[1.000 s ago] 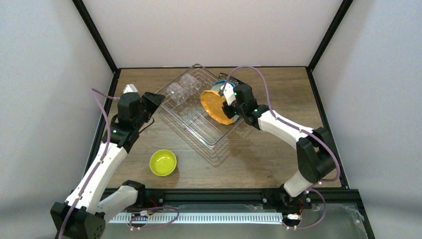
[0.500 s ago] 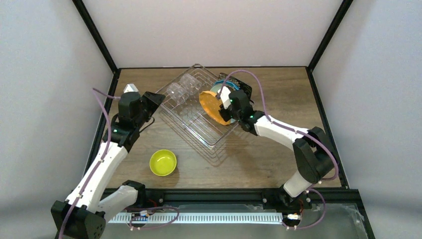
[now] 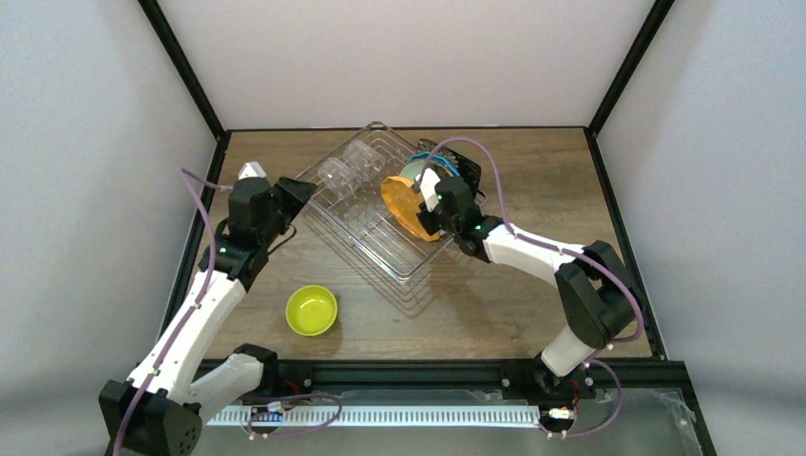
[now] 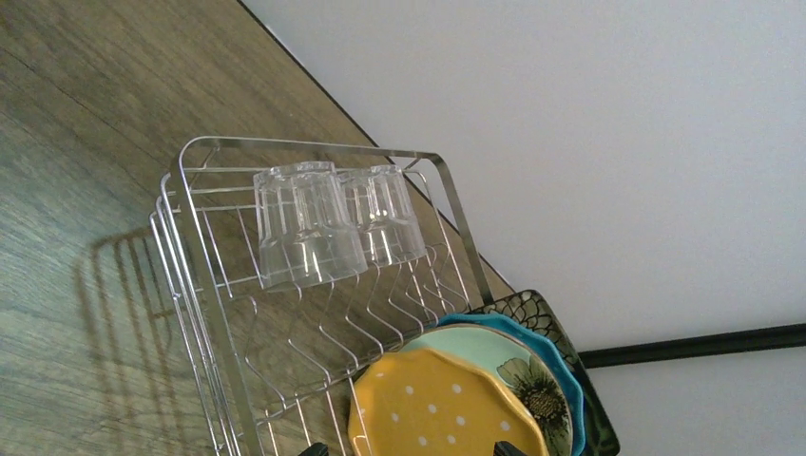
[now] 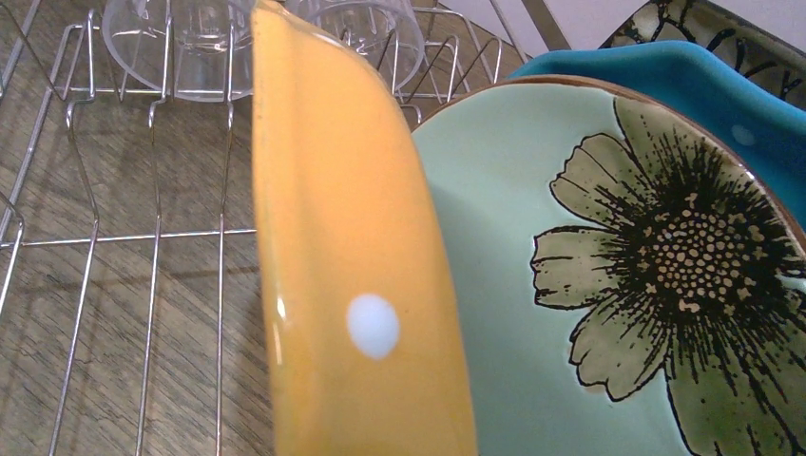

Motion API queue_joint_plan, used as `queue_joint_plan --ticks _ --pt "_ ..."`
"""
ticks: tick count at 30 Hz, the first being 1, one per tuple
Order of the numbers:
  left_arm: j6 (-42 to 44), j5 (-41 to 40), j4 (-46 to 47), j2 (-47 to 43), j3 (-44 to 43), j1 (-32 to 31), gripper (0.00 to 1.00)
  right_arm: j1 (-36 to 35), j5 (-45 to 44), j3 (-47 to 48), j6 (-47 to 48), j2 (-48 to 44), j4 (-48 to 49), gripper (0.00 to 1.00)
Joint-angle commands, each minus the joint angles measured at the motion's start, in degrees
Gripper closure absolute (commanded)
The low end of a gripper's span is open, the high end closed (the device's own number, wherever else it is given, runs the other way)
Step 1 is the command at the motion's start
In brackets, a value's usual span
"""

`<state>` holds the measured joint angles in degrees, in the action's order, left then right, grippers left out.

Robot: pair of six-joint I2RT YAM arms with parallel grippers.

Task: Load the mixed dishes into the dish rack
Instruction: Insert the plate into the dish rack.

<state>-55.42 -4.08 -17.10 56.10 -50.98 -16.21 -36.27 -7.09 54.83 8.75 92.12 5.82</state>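
Note:
The dish rack (image 3: pixel 373 220) lies at an angle mid-table, with two clear glasses (image 3: pixel 347 166) upside down at its far left end. At its right end a black square plate (image 4: pixel 544 306), a teal plate (image 4: pixel 494 325) and a mint flower plate (image 5: pixel 618 266) stand on edge. My right gripper (image 3: pixel 431 196) is shut on the rim of the orange dotted plate (image 3: pixel 403 207) and holds it on edge just in front of the mint plate; its fingers are hidden in the right wrist view. My left gripper (image 3: pixel 297 190) hangs open at the rack's left side. The yellow-green bowl (image 3: pixel 312 310) sits on the table.
Black frame posts and rails border the wooden table (image 3: pixel 532 180). The rack's middle wires (image 4: pixel 314 332) between the glasses and the orange plate hold nothing. The bowl stands apart from the rack, near the front left.
My right gripper has shifted the orange plate slightly left and turned it more upright, farther from the mint plate. The left arm has stayed still.

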Motion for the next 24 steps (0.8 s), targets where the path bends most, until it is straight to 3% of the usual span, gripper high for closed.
queue_joint_plan --ticks 1,7,24 --pt "0.6 -0.67 0.65 0.26 0.96 0.22 0.0 0.05 -4.33 0.02 -0.17 1.49 3.81 0.5" --pt "0.66 -0.58 0.58 0.29 0.97 0.24 0.0 0.02 -5.61 1.98 -0.62 1.58 2.85 0.24" --pt "1.01 -0.21 0.05 0.24 0.71 0.21 0.0 0.0 -8.33 6.53 0.61 0.35 0.92 0.16"
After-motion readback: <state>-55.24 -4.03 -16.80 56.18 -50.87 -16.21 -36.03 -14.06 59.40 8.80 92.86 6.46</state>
